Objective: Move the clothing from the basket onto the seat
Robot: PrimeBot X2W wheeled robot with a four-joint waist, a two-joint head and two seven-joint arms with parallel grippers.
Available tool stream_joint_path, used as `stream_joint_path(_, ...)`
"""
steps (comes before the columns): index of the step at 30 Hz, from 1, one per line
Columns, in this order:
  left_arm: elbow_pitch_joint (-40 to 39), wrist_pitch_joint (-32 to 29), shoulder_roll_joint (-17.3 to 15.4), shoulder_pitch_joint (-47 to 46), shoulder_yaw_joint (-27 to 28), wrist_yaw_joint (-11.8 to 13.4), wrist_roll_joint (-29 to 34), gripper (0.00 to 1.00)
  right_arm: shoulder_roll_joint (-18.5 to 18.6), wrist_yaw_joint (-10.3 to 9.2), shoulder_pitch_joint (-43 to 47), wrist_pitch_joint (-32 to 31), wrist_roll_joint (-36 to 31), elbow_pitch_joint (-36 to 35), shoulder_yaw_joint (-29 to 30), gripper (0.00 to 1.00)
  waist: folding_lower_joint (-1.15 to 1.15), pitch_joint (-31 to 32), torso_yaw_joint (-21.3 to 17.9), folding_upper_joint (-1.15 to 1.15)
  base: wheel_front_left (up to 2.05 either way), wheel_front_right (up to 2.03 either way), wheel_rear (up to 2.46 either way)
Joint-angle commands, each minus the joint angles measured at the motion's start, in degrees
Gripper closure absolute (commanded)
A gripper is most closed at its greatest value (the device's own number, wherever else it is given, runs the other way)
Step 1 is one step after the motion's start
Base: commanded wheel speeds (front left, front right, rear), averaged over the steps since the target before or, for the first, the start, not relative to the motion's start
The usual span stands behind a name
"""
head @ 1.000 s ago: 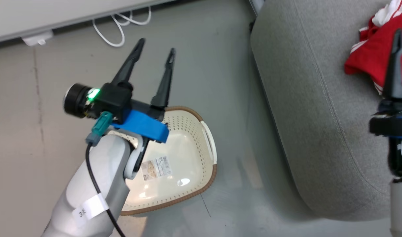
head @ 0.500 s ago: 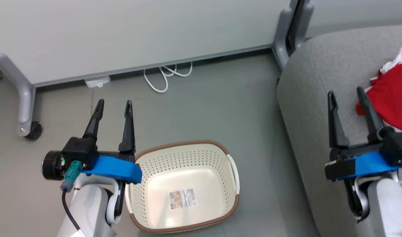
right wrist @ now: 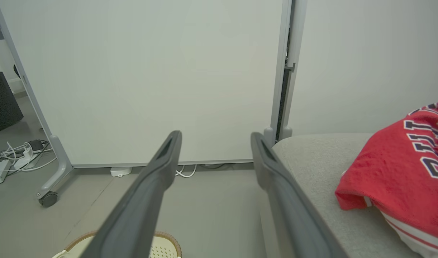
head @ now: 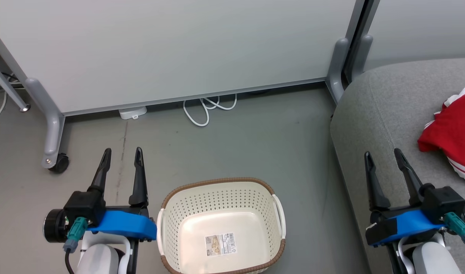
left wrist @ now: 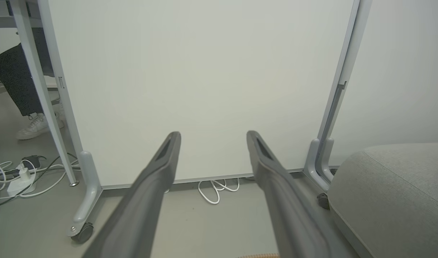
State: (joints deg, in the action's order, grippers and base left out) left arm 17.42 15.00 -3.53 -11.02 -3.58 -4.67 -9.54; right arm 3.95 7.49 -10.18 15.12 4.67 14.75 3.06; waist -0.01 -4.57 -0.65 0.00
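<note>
The clothing (head: pixel 455 133) lies crumpled on the rounded grey-fabric seat (head: pixel 384 114); left gripper (head: pixel 123 150) and right gripper (head: pixel 381 152) gape empty.

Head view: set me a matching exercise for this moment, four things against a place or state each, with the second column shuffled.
Things:
1. basket
2. clothing
3. seat
4. left end effector

States:
A. open, holding nothing
B. red, lying on the seat
C. empty, standing on the floor
D. light grey, to the right of the basket

Pairs: 1-C, 2-B, 3-D, 4-A
</note>
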Motion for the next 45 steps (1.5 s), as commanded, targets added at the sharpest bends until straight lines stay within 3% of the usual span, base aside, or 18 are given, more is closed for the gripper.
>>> stream_joint_path(1, -0.2, 0.3, 0.1, 0.7, 0.4, -0.3, 0.4, 0.00, -0.2, 0.01, 1.0, 0.0, 0.2, 0.2, 0.2, 0.00, 0.01, 0.2, 0.2, 0.00, 0.00, 0.00, 0.00)
stream_joint_path(14, 1.0, 0.3, 0.6, 3.8, 1.7, -1.5, 0.9, 0.00, -0.9, 0.01, 4.4, 0.0, 0.6, 1.5, 0.4, 0.00, 0.01, 3.0, 1.4, 0.00, 0.00, 0.00, 0.00)
stream_joint_path(25, 1.6, 0.3, 0.7, 4.5, 1.2, -0.9, 0.1, 0.00, -1.1, 0.01, 4.7, 0.0, 0.9, 2.0, 0.5, 0.00, 0.01, 4.0, 1.7, 0.00, 0.00, 0.00, 0.00)
stream_joint_path(26, 1.6, 0.3, 0.7, 4.5, 1.0, -0.8, 0.3, 1.00, -1.1, 0.01, 4.8, 0.0, 0.9, 2.0, 0.5, 1.00, 0.01, 4.0, 1.7, 0.00, 0.00, 0.00, 0.00)
stream_joint_path(30, 3.2, -0.6, 0.6, 4.9, 1.3, -1.2, -0.6, 1.00, -1.1, 0.00, 4.1, -0.3, 1.3, 3.7, 0.6, 1.00, 0.01, 4.0, 1.7, 0.00, 0.00, 0.00, 0.00)
stream_joint_path(45, 2.0, -4.6, 0.6, 4.7, 3.0, -1.5, -16.0, 1.00, -1.1, 0.00, 4.0, -4.5, 17.4, 2.8, 1.3, 1.00, 0.01, 4.1, 1.6, 0.00, 0.00, 0.00, 0.00)
